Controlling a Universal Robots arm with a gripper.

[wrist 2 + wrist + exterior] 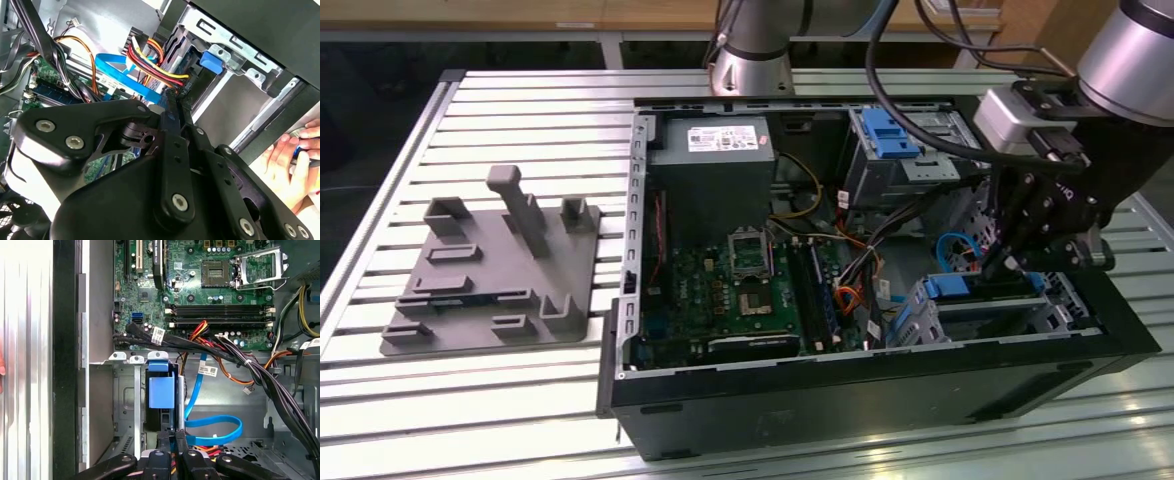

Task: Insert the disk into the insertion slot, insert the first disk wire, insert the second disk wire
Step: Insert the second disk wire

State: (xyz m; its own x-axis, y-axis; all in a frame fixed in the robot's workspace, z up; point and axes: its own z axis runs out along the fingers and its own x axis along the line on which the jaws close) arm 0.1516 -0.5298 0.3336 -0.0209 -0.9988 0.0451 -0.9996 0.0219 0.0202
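The disk (pixel 977 290), edged by its blue carrier (pixel 161 390), sits inside the insertion slot (pixel 994 318), a grey metal cage in the case's near corner at the exterior view's right. My gripper (pixel 1014 262) reaches down at the disk's inner end. Its fingers (pixel 165 440) stand close together there. The second disk wire (pixel 216 424), a light-blue flat cable, loops round and ends between them (pixel 150 92). The first disk wire (pixel 155 62), a red, yellow and black bundle, runs to the disk's end right beside the fingertips.
A black cable bundle (pixel 260 375) crosses just above the cage, over the motherboard (pixel 734 290). A grey bay with a blue latch (pixel 887 135) stands at the case's back. A grey fixture (pixel 494 270) lies on the table. A person's hand (pixel 290 167) rests outside the case.
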